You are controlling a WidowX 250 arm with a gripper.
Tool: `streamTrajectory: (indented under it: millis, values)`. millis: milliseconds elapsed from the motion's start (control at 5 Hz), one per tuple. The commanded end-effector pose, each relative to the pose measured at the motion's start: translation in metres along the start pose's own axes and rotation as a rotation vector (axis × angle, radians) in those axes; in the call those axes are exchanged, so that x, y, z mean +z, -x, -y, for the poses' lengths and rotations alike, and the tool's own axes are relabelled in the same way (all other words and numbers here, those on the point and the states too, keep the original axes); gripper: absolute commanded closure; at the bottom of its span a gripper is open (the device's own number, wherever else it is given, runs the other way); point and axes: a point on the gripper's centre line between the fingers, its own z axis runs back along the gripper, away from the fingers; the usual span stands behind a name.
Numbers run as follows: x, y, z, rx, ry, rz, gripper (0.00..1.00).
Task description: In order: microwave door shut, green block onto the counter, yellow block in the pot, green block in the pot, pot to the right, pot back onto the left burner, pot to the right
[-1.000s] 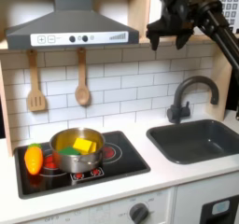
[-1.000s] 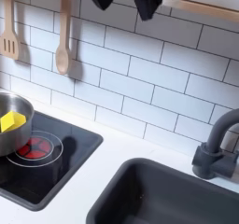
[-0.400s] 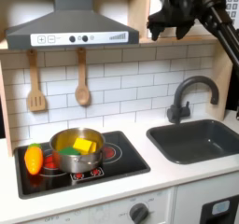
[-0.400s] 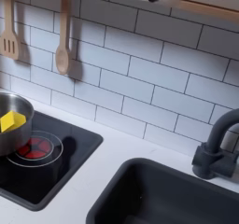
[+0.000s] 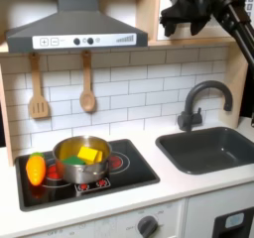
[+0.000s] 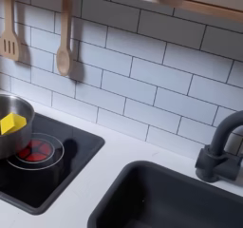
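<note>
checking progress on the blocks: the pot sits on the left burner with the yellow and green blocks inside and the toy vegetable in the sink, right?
Not quite. The toy vegetable lies on the cooktop beside the pot, not in the sink. The first exterior view shows this. The yellow block and green block are inside the pot, but the pot sits between the two burners.

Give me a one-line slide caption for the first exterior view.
Pot holding yellow block and green block sits on cooktop; pincer raised near the microwave.

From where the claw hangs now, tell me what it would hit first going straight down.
Probably the counter between the cooktop and the sink. The claw hangs high, fingertips down, with only tiled wall behind its path. Depth is unclear, so it might land on the sink's edge instead.
</note>
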Motion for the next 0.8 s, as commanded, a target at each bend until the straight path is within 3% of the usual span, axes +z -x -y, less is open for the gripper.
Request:
streamTrajectory:
  millis: [0,400,600]
  values:
    - [-0.0023,-0.0086,-0.0011,0.0,-0.01,0.02,0.0]
    - [-0.0036,-0.0155,-0.0003,-0.002,-0.011,0.039,0.0]
    - [-0.0043,-0.0158,-0.0031,0.001,-0.017,0.039,0.81]
